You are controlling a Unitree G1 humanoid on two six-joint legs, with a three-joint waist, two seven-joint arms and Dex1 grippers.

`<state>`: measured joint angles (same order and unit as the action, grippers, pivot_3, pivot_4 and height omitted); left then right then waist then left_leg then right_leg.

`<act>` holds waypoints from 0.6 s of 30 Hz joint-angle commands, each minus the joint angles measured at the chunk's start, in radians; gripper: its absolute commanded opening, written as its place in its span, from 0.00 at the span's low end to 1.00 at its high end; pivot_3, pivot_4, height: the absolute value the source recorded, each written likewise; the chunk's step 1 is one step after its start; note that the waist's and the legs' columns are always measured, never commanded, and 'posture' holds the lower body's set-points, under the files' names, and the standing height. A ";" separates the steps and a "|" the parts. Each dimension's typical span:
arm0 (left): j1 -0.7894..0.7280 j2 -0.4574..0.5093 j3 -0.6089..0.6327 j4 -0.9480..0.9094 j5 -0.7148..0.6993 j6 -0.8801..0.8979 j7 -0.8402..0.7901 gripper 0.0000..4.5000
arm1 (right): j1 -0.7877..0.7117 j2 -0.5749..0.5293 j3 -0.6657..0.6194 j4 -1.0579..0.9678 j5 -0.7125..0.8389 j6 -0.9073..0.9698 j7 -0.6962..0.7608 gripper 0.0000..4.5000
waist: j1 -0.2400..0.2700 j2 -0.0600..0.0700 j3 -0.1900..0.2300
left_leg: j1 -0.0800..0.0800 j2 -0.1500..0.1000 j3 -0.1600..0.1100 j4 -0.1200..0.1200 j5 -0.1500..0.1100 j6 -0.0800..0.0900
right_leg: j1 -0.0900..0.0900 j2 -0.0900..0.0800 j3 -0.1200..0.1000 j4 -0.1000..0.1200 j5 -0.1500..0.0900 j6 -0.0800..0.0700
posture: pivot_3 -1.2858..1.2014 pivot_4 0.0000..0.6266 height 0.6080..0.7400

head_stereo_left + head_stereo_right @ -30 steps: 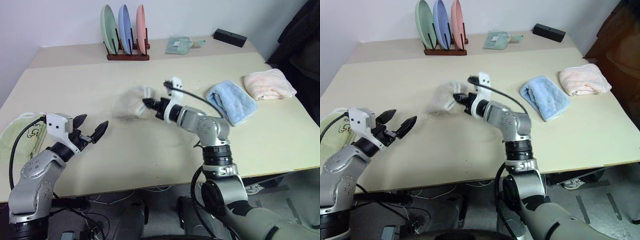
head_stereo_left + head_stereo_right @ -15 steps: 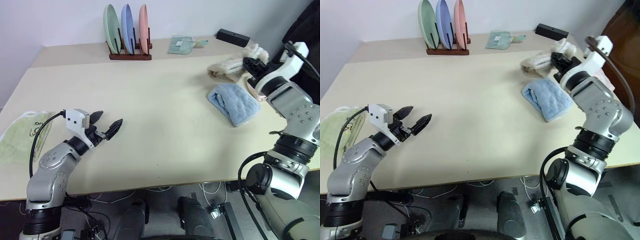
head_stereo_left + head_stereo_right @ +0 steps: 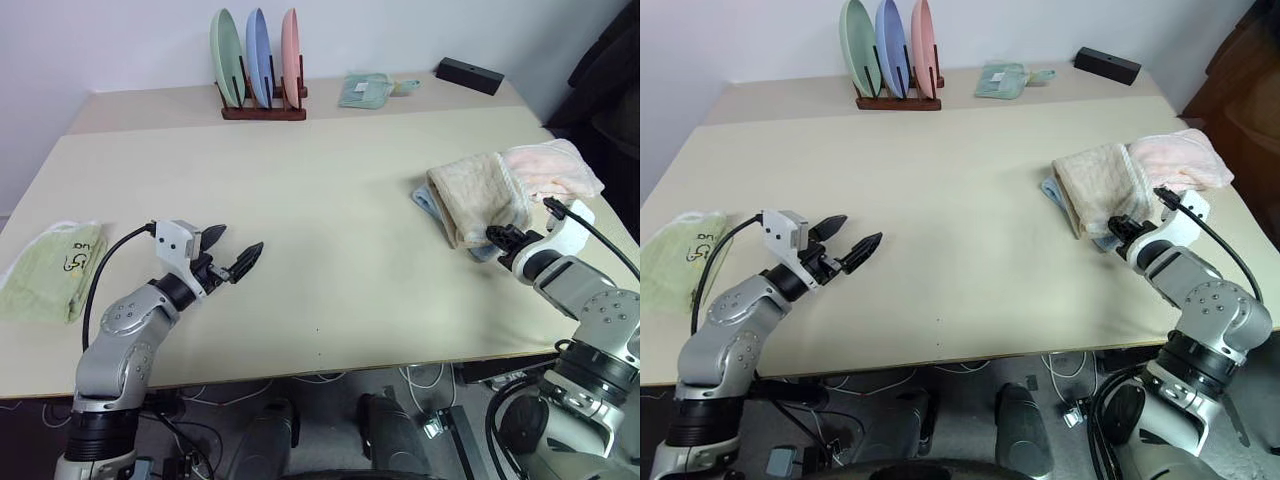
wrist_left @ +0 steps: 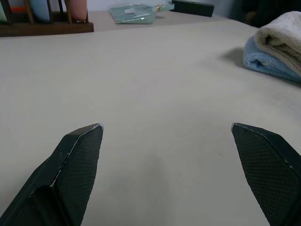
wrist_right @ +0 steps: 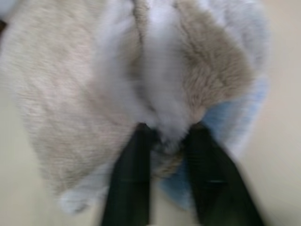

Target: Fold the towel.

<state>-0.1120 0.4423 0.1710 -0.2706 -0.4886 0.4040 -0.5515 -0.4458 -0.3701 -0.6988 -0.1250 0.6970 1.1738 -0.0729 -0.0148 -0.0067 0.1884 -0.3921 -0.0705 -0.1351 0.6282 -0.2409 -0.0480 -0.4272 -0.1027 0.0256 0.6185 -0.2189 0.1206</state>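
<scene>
On the rack: three plates | left jaws spread | right jaws seemingly pinching towel

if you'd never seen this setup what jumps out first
The folded beige towel lies on top of the light-blue towel at the table's right side, next to the pink towel, with the right gripper at its near edge. At the back, three upright plates stand in a rack.

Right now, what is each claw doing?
Left gripper: open, empty.
Right gripper: fingers apart around an edge of the beige towel; grip uncertain.
</scene>
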 commanded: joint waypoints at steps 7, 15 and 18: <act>-0.057 -0.040 -0.036 0.046 0.039 -0.049 -0.001 1.00 | 0.075 -0.185 0.171 -0.157 -0.248 -0.362 0.081 0.75 | 0.001 0.000 0.000 | 0.000 0.000 0.000 0.000 0.000 0.000 | 0.001 0.000 0.000 -0.002 0.000 0.000 | 0.52 0.24 1.00; -0.075 -0.024 -0.013 0.165 0.191 -0.187 0.075 1.00 | 0.103 -0.235 0.444 -0.191 -0.339 -0.620 0.348 0.75 | -0.005 -0.001 0.000 | 0.001 0.000 0.000 -0.001 0.000 0.000 | 0.001 0.000 0.000 -0.001 0.000 0.000 | 0.52 0.24 1.00; -0.035 -0.012 0.002 0.150 0.218 -0.212 0.098 1.00 | 0.106 -0.233 0.542 -0.175 -0.331 -0.667 0.478 0.75 | -0.001 -0.001 0.000 | 0.001 0.000 0.000 -0.001 0.000 0.000 | 0.001 0.000 0.000 -0.002 0.000 0.000 | 0.52 0.24 1.00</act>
<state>-0.1620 0.4209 0.1429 -0.0917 -0.2844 0.2239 -0.4645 -0.3338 -0.6019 -0.1789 -0.2742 0.3553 0.5419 0.3419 -0.0161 -0.0074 0.1884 -0.3915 -0.0703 -0.1350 0.6277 -0.2411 -0.0477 -0.4262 -0.1025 0.0256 0.6162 -0.2190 0.1211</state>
